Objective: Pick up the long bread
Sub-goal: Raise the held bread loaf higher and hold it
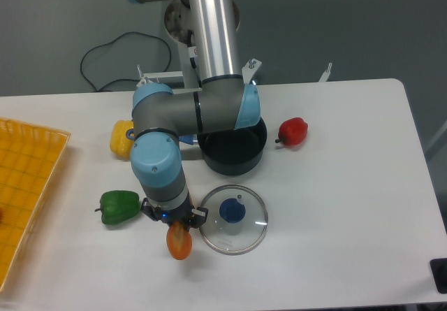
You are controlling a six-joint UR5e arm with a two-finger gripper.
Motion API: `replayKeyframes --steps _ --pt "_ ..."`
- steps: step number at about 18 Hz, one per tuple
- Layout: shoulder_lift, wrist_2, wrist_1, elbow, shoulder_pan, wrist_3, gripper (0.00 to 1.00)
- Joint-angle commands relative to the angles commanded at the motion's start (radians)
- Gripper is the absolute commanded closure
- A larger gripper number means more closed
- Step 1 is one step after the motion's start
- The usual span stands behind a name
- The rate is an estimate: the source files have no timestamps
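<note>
From where I stood the pick looked mostly done. The gripper pointed straight down near the front of the table, and the long bread hung from it end-on, so only a rounded orange stub showed below the wrist. The fingers were pinching the loaf near its upper end; I could not see the pads themselves, since the wrist hid them. Whether the lower end had fully left the tabletop I could not tell from that angle, though I judged it lifted or close to it. What seemed left was simply to carry it clear upward.

Around it things were close. The glass lid with its blue knob lay just beside the loaf on the right, its rim near the gripper. The green pepper sat just to the left. Farther back were the yellow pepper, partly behind the arm, the dark pot, and a red pepper well apart. An orange tray lay at the left edge. Nothing stood above the loaf, so a straight rise looked unobstructed
</note>
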Motion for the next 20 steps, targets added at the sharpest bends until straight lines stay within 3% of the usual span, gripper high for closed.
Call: replayKeyframes --steps 10,20 --pt "0.014 -0.017 0.002 0.043 0.0 0.011 0.6" --pt "0.052 -0.041 -0.009 0.02 0.002 0.11 0.6"
